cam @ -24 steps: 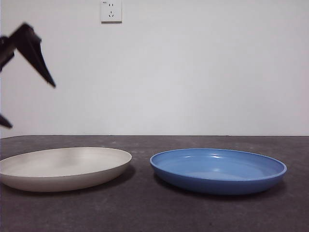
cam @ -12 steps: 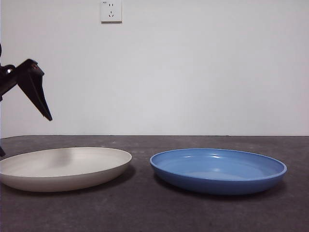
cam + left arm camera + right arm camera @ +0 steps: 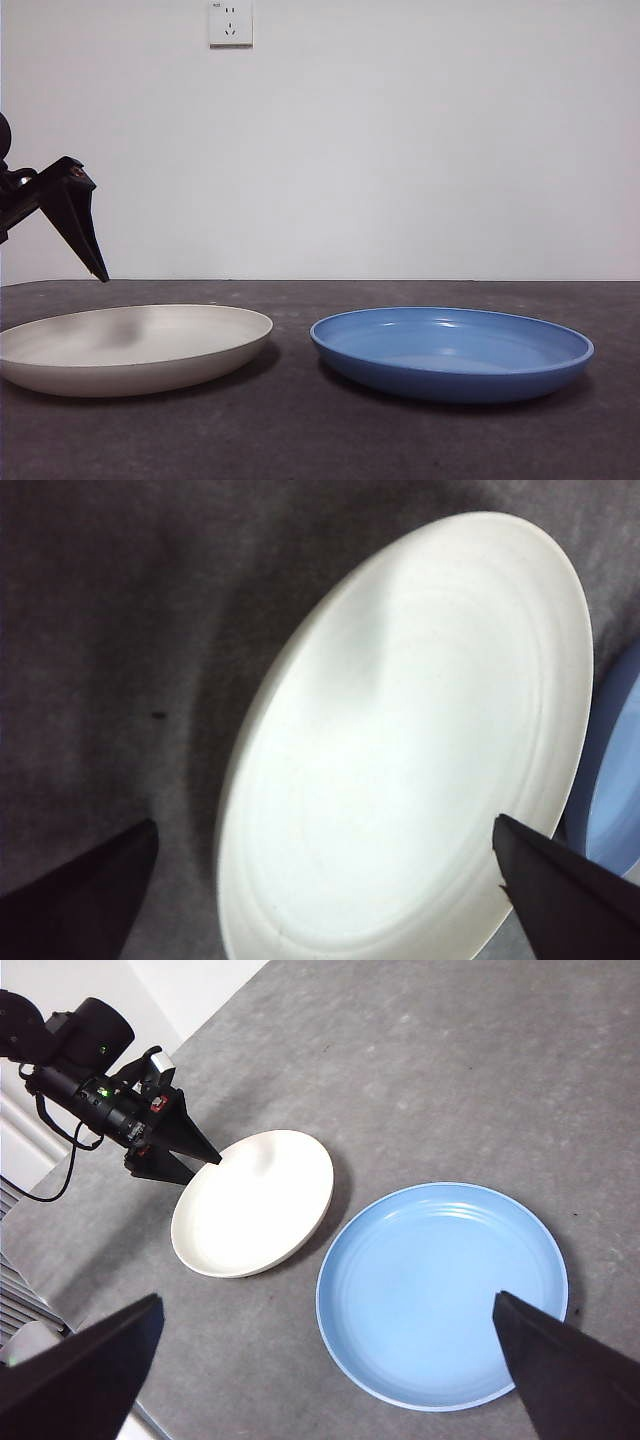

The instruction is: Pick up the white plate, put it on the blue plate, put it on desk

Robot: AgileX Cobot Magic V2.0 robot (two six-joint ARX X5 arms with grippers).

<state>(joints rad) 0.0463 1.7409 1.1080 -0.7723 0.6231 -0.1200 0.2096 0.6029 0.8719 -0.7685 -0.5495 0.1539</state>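
The white plate (image 3: 135,345) lies flat on the desk (image 3: 300,440) at the left. The blue plate (image 3: 452,352) lies flat to its right, with a small gap between them. My left gripper (image 3: 326,820) is open and empty, hovering just above the white plate (image 3: 400,760) near its outer left rim. In the front view only one of its jaws shows, as a black tip (image 3: 80,225) at the left edge. My right gripper (image 3: 328,1297) is open and empty, high above both plates (image 3: 255,1200) (image 3: 440,1290), and from there the left gripper (image 3: 165,1145) shows beside the white plate.
A white wall with a socket (image 3: 230,22) stands behind the desk. The desk's edge and black cables (image 3: 40,1175) lie on the left arm's side in the right wrist view.
The left gripper has come down from high at the left edge to just above the white plate. Neither plate has moved.
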